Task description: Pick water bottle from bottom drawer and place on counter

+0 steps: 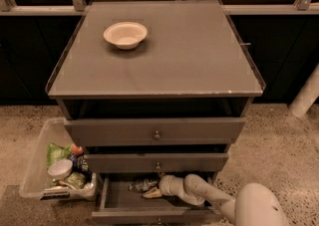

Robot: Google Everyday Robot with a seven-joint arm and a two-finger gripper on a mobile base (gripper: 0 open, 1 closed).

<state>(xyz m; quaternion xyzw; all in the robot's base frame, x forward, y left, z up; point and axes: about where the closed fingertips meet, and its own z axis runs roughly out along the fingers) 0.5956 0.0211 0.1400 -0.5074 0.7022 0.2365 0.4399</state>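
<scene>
The bottom drawer [119, 201] is pulled open at the foot of the cabinet. The water bottle [141, 185] lies on its side at the drawer's back, partly under the drawer above. My white arm reaches in from the lower right, and my gripper [151, 192] is inside the drawer right by the bottle. The counter [189, 56] spreads above, grey-brown with a sheen.
A white bowl [125, 35] sits on the counter's back left. A clear plastic bin [36, 168] of snack packets and a cup stands on the floor left of the cabinet. The two upper drawers [155, 131] stick out slightly. A white post [305, 93] stands at the right.
</scene>
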